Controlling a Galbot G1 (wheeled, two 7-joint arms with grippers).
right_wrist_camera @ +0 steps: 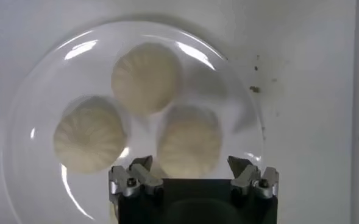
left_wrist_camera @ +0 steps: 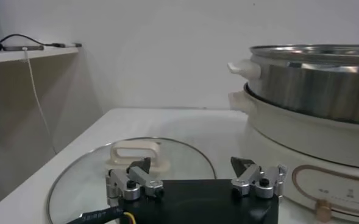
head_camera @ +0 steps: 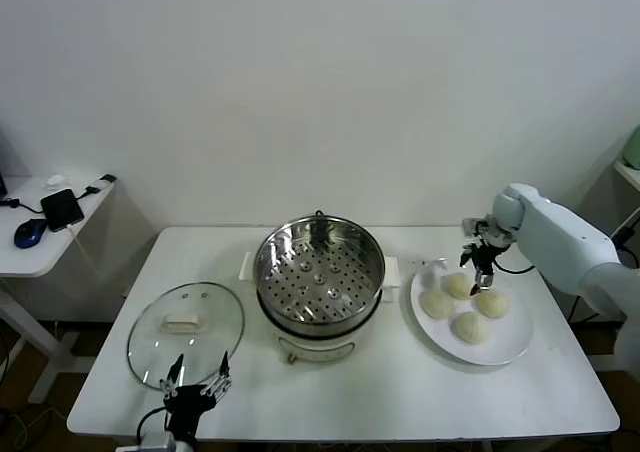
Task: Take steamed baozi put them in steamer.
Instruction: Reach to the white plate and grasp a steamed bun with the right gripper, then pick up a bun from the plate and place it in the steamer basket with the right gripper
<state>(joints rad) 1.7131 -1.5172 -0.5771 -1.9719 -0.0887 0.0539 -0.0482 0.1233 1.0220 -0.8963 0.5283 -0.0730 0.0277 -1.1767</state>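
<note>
Several cream-white baozi lie on a flat white plate at the right. The steel steamer with its perforated tray stands empty at the table's middle on a white base. My right gripper hovers open over the plate's far side, above the farthest baozi. In the right wrist view three baozi show on the plate; the one just ahead lies between my open fingers. My left gripper is open and parked at the front left, near the glass lid.
The round glass lid with a white handle lies left of the steamer. A side desk at the far left holds a phone and a mouse. Bare table lies in front of the steamer.
</note>
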